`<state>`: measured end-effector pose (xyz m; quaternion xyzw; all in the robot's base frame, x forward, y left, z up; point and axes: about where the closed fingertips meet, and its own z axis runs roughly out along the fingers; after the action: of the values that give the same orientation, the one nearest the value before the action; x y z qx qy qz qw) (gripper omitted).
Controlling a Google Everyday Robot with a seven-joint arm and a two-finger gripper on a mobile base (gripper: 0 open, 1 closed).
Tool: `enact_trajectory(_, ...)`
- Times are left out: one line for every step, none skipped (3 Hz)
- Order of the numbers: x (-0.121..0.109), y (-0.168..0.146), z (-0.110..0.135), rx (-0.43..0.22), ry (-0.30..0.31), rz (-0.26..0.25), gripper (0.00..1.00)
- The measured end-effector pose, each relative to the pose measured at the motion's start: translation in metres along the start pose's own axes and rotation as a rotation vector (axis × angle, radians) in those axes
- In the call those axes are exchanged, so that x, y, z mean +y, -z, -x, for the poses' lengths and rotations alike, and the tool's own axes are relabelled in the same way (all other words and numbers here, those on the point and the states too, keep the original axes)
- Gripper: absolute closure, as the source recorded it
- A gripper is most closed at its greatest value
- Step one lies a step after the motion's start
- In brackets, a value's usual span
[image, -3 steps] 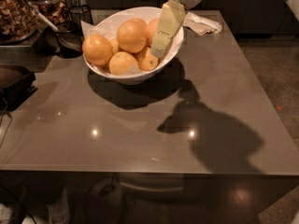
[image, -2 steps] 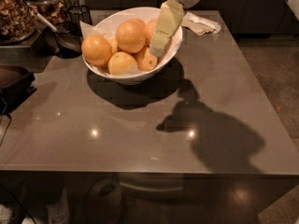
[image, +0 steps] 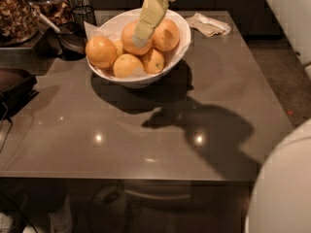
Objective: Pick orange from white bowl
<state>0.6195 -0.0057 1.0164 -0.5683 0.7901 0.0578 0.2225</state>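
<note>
White bowl [image: 182, 43] sits at far side of table [image: 146, 144], holding several oranges [image: 100, 51]. End effector [image: 142, 37] hangs down into bowl, over middle of the pile. Open or closed: cannot tell.

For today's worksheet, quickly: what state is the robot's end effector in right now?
End effector: cannot be told; it is at the round oranges in the large glossy white bowl.

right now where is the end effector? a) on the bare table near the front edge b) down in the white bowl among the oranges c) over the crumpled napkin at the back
B: the end effector reaches down into the white bowl, its tip at the piled oranges.
</note>
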Motion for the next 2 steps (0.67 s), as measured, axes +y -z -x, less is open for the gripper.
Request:
enact_trajectory(-0.004, -0.012, 0.014, -0.024, 0.000, 0.033, 0.00)
enact_trajectory(-0.010, -0.026, 0.020, -0.025, -0.015, 0.058, 0.14)
